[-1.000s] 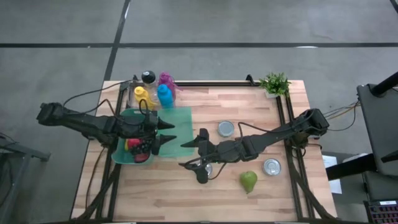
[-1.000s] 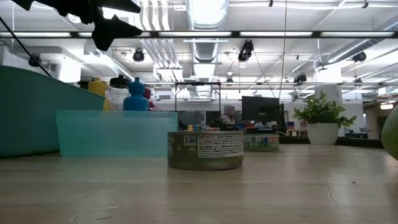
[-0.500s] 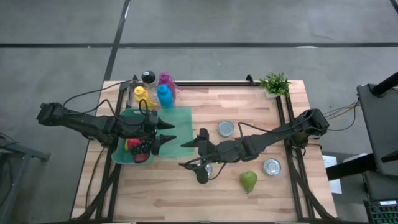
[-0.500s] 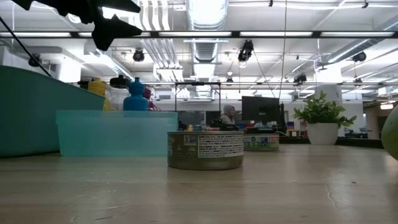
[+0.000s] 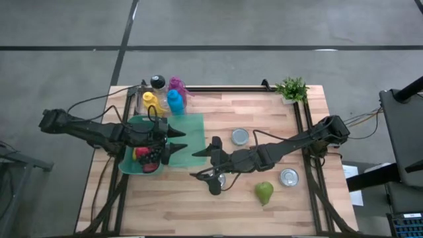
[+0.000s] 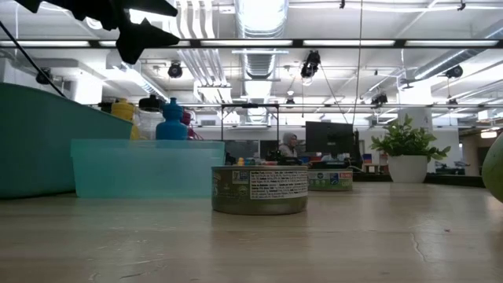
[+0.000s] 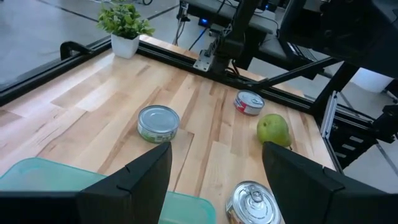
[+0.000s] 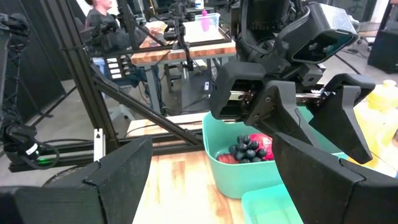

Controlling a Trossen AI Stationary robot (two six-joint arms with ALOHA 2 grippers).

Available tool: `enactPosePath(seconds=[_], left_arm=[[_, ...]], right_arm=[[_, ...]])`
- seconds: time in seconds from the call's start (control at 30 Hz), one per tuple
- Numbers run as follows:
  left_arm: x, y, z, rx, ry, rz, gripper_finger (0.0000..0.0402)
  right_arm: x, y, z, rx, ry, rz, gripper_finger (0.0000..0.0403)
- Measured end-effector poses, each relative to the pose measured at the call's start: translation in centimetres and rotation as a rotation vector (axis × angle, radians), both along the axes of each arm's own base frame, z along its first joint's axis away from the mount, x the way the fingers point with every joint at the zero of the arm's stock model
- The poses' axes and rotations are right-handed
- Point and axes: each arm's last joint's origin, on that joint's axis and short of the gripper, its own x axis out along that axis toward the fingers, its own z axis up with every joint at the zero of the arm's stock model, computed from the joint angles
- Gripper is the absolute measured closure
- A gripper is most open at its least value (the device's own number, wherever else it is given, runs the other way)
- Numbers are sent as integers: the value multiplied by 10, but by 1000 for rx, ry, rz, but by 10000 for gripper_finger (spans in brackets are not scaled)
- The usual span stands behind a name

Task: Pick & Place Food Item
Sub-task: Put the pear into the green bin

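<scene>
A green pear [image 5: 264,192] stands on the wooden table at the near right, also seen in the left wrist view as the pear [image 7: 273,129]. A teal bowl [image 5: 129,162] at the left holds dark grapes [image 8: 245,150] and red fruit. My left gripper [image 5: 182,141] hangs open above the bowl's right side and the teal bin [image 5: 190,127], pointing toward the table's right. My right gripper [image 5: 195,164] hangs open in mid-table, pointing left at the bowl, well above the table. Neither has anything between its fingers.
Three tins stand on the table: one [image 5: 240,137] in the middle, one [image 5: 289,176] at the right, and one [image 5: 221,180] below my right gripper. Coloured bottles [image 5: 165,99] stand at the far left, and a potted plant [image 5: 291,88] stands at the far right.
</scene>
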Motion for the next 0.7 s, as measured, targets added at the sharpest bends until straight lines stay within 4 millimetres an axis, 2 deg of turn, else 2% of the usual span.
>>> enactPosePath(seconds=[0.37,0.53,0.7], left_arm=[[0,0,0,0,0,0,147],[0,0,0,0,1,-1,147],[0,0,0,0,3,-1,147]], right_arm=[[0,0,7,22,-33,-15,74],[-4,0,10,113,-56,-175,74],[-7,-1,11,58,-44,-255,74]])
